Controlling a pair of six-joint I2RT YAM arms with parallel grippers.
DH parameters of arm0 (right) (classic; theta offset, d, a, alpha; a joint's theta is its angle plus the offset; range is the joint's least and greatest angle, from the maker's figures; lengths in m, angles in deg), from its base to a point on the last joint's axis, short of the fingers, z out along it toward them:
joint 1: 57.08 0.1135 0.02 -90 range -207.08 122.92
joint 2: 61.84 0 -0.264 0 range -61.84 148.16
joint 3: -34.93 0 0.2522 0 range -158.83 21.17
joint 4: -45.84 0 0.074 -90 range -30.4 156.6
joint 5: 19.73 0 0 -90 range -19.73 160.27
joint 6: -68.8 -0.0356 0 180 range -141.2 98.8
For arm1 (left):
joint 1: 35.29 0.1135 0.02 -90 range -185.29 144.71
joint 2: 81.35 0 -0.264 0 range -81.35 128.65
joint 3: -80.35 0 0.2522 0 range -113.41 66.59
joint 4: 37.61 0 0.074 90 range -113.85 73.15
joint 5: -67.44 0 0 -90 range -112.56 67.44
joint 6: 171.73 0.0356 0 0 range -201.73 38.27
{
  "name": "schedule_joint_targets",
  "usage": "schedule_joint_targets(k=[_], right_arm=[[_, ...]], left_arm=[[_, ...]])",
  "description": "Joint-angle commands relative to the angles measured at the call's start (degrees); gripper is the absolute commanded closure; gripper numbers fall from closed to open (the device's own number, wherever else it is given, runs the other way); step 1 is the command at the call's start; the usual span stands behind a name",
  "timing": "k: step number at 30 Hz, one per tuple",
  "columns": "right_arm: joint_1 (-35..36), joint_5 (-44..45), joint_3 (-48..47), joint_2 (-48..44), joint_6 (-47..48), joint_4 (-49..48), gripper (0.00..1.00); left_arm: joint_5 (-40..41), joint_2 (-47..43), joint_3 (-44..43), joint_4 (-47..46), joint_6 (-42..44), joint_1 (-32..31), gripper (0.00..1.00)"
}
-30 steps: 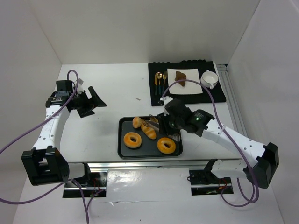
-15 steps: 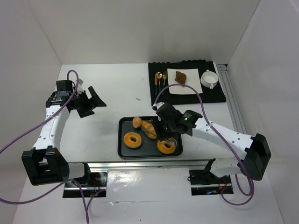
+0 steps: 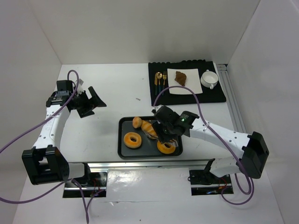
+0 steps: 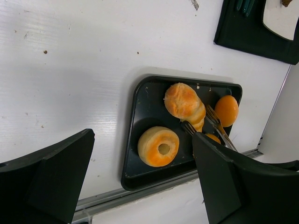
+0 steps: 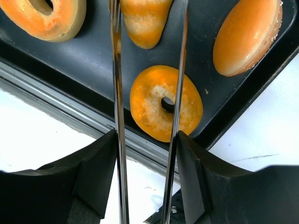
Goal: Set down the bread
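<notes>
Clasping tongs (image 5: 117, 93) half-squeezed, the right pincer (image 5: 145, 140) straddles the roll (image 5: 142, 21), whose long axis runs far-left to near-right.

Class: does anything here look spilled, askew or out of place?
Nothing much. The breads all lie inside the tray. Only a small dark scrap lies on the table, left of the mat.

5 golden breads (image 3: 132, 140) (2 rings) on tray (image 3: 120, 148)
</notes>
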Motion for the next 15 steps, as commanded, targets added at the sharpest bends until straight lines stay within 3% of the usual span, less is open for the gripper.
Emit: schedule_joint_targets(k=[1, 5, 11, 15], right_arm=[[0.4, 1.8, 0.1, 0.4, -0.1, -1.7, 0.43], [0.4, 3.5, -2.0, 0.4, 0.5, 0.0, 0.57], [0.4, 8.6, -7.4, -6.4, -0.9, 9.6, 0.59], [-3.6, 14.6, -10.7, -9.6, -1.5, 10.2, 0.59]], left_arm=[[-0.7, 0.1, -0.3, -0.7, 1.2, 0.0, 0.00], [-0.7, 0.1, -0.3, -0.7, 1.2, 0.0, 0.00], [-0.7, 0.2, 0.2, -0.7, 1.2, 0.0, 0.00], [-1.2, 0.8, 0.2, -1.3, 0.7, 0.0, 0.00]])
